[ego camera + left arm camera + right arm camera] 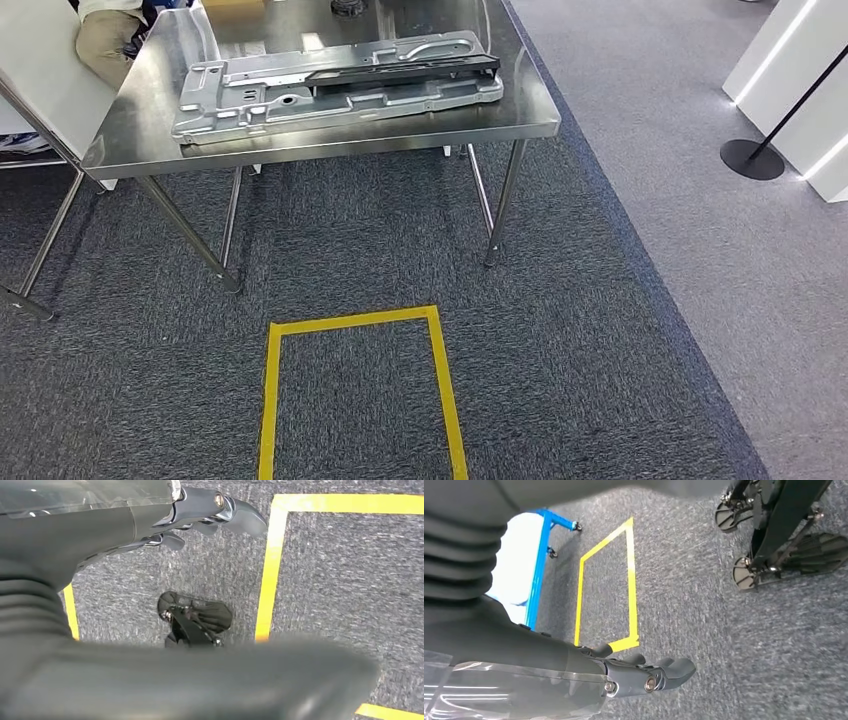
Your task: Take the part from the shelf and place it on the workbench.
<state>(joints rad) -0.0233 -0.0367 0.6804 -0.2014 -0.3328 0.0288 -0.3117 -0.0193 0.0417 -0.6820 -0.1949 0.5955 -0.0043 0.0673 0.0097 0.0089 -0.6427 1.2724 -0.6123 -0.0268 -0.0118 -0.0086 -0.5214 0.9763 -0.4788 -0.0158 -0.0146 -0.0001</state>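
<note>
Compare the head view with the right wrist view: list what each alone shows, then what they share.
Head view alone: a steel workbench bearing a large silver stamped metal part with a black part lying on it, a seated person's leg, a black stanchion base.
Right wrist view alone: the right hand, holding nothing, and a blue frame.
Both: dark grey carpet marked with a yellow tape rectangle.

Light: bright, even | glare: steel workbench top [140, 120] | shadows: soft beneath it | blur: wrist views' near cover
</note>
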